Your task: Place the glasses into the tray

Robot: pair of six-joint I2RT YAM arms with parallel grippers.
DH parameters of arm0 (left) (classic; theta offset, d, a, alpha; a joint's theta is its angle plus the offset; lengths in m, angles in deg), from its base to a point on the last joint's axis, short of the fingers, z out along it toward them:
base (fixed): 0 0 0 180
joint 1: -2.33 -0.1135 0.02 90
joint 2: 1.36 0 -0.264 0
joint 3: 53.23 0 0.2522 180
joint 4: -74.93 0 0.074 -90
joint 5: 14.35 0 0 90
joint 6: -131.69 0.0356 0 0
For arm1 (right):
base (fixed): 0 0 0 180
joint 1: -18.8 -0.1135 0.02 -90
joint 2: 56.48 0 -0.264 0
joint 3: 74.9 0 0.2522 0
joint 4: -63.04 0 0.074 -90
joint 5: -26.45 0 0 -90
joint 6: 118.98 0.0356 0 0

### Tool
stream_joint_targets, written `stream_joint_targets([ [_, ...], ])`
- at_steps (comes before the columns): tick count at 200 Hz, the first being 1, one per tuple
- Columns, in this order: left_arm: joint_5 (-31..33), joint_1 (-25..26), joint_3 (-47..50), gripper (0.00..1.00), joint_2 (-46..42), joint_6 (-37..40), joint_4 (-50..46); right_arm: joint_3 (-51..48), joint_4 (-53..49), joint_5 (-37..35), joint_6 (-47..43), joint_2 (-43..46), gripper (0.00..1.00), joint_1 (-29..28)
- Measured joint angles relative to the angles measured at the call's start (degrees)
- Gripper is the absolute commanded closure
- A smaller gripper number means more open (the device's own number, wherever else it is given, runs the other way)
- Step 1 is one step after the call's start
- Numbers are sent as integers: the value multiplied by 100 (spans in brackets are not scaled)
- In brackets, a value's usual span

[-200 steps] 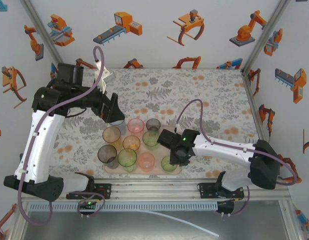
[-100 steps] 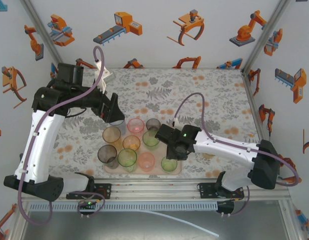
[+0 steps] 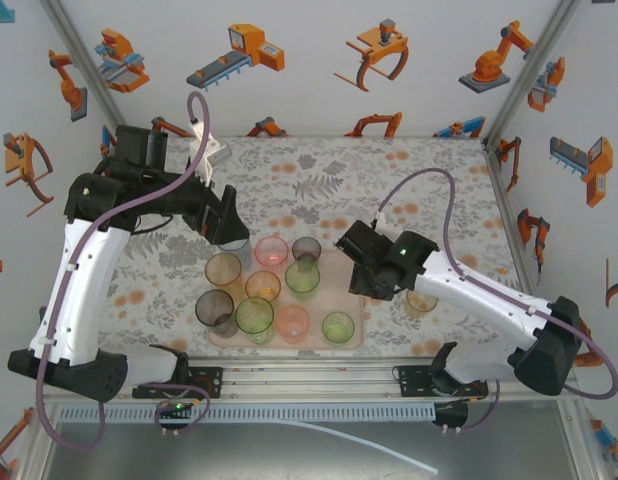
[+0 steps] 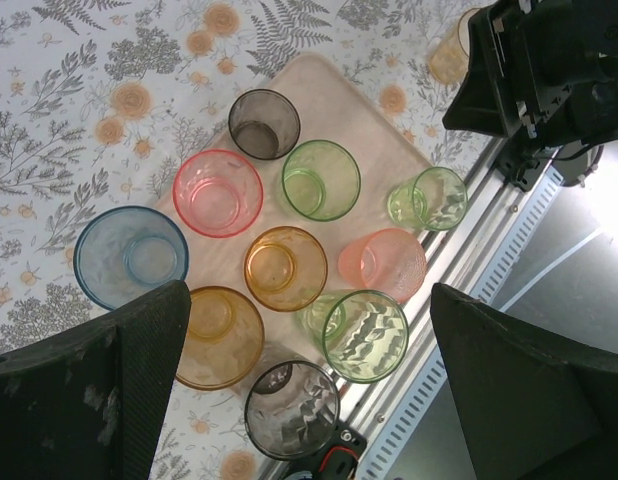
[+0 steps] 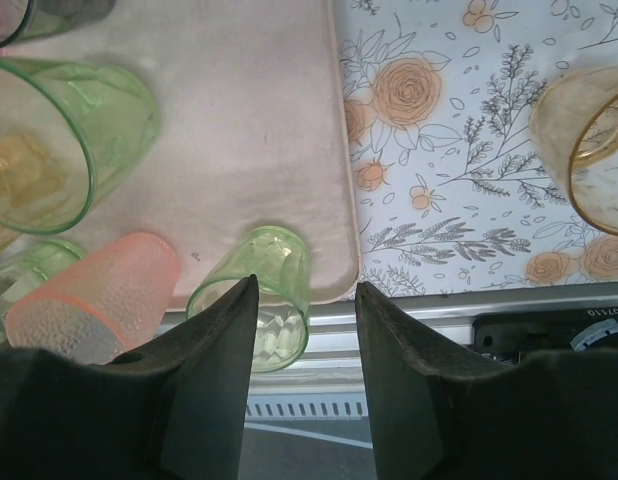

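Top: right claw (image 3: 369, 280) has swung off the tray's (image 3: 334, 295) 5 o'clock corner and now sits at its 3 o'clock edge. Small green glass (image 3: 338, 326) is uncovered, standing in that corner with the other glasses (image 3: 257, 314). Orange glass (image 3: 421, 300) is on the bench (image 3: 439, 200), 3 o'clock of the tray. Left claw (image 3: 227, 228) is unmoved at 11 o'clock over the blue glass (image 3: 235, 252).
Left wrist: left claw spread wide, empty, glasses below.
Right wrist: right claw part open, empty; small green glass just beyond its left finger.
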Motion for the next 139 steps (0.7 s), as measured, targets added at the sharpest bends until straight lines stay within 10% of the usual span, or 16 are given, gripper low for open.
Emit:
stream_joint_targets([
  [95, 240, 0, -151, 6, -68, 208, -9, -136, -431, -155, -205, 804, 55, 960],
  [139, 339, 0, -149, 25, -282, 256, -9, -168, -708, -339, -208, 1235, 56, 1255],
])
